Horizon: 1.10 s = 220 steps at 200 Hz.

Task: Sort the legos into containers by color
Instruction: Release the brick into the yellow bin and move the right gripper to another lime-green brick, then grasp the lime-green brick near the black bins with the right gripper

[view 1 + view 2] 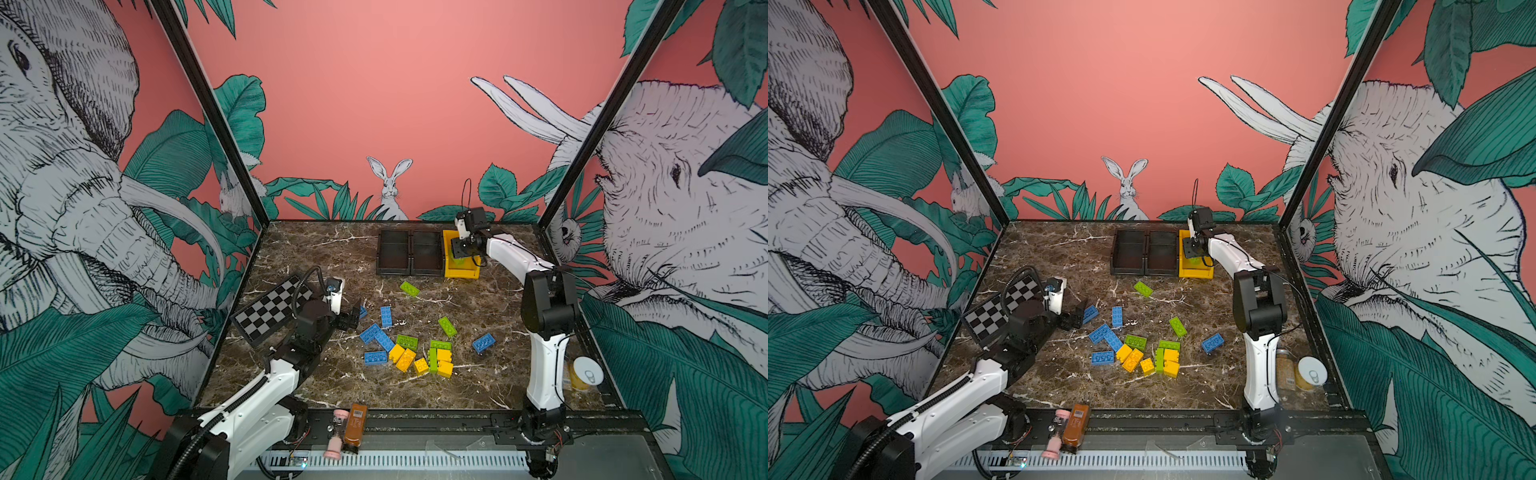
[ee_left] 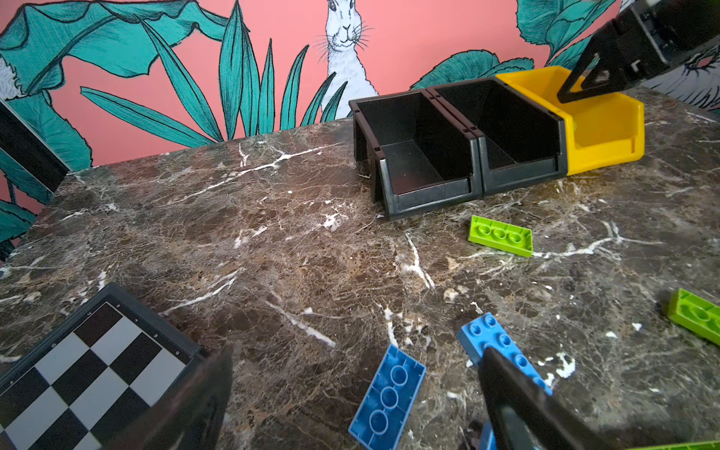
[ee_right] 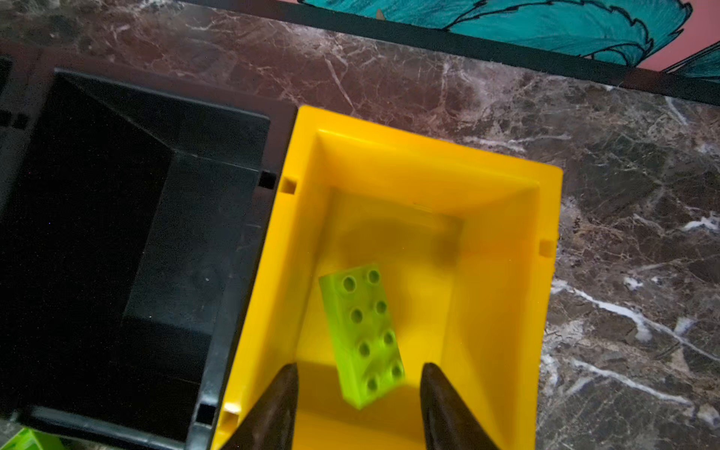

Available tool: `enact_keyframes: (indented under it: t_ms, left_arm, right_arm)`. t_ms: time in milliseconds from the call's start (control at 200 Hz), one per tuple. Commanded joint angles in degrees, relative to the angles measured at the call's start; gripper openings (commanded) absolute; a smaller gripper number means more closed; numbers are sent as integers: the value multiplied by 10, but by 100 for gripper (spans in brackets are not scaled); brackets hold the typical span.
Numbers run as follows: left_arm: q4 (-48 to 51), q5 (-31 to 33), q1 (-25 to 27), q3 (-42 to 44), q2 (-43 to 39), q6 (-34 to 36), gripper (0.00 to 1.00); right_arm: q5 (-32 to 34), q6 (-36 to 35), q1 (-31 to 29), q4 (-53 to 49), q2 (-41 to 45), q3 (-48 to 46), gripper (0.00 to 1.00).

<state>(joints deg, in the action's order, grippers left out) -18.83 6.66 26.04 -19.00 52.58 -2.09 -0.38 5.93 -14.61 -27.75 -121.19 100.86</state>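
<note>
The right gripper (image 3: 358, 368) is parked over the yellow bin (image 3: 506, 187) with its jaws spread apart and nothing pinched. Just below them, a lime green brick (image 3: 362, 335) is seen inside that bin, studs up, tilted and a bit blurred, clear of both fingers. Whether it's resting on the bin floor can't be told.

Right beside it, wall to wall, the two black bins (image 2: 424, 191) are lined up, and nothing is seen in either one.

Further out, the other legos (image 1: 406, 359) are scattered on the marble tabletop (image 1: 332, 257): blue, lime green and yellow, some bunched together, a few flipped studs-down. The left gripper (image 1: 351, 319) is held wide open, low over the blue ones near the checkerboard (image 1: 270, 309).

Handling-wise, these are probably light, stiff, slick plastic. A pinch across the short width, on the flat long sides, is likely best. With a corner grip, a brick could get squirted out.
</note>
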Motion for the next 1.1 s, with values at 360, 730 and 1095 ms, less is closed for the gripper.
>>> enact_keyframes:
  t_ms: [360,730,1095]
  left_arm:
    - [-4,6,-3,8,-29,-5,99]
    - [-10,-3,-2,11,-33,-12,99]
    - [-6,3,-2,7,-25,-13,99]
  right_arm:
    - [-93,-48,-85,37,211,-209,60]
    - [-101,-64,-179,107,140,-261,62]
    - [-105,-87,-183,112,55,-203,63]
